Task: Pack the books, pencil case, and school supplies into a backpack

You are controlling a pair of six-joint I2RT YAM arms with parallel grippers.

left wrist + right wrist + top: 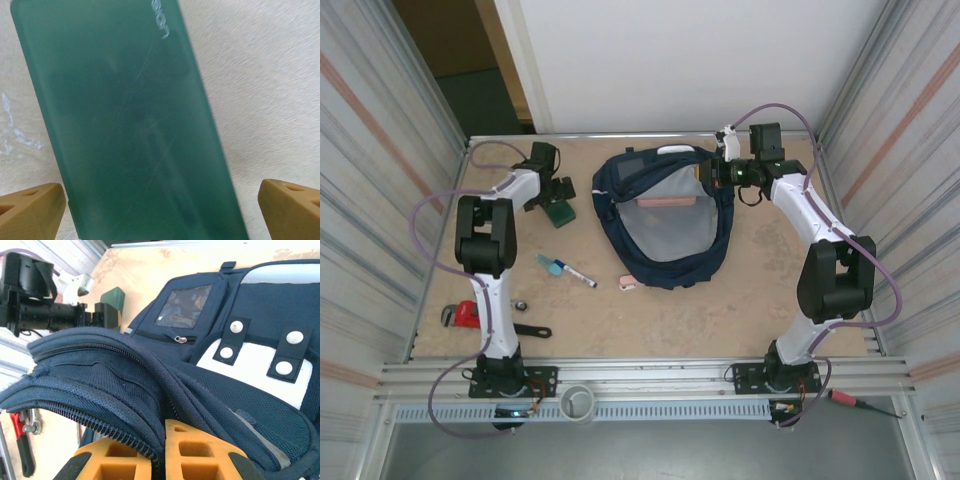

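The backpack (665, 228) lies open by the far edge of the worktop (720, 310), its rim pinched in the closed right gripper (159, 452); the left gripper (160, 204) gapes wide, empty, over the green book (125, 120) near the far-left corner.

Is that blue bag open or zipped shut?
Open: the backpack gapes, grey lining and pink pencil case showing inside; right gripper pinches its rim.

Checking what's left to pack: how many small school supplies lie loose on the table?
3: a teal piece and a blue-capped marker left of the backpack, a pink eraser by its near left corner. More may be hidden inside the backpack.
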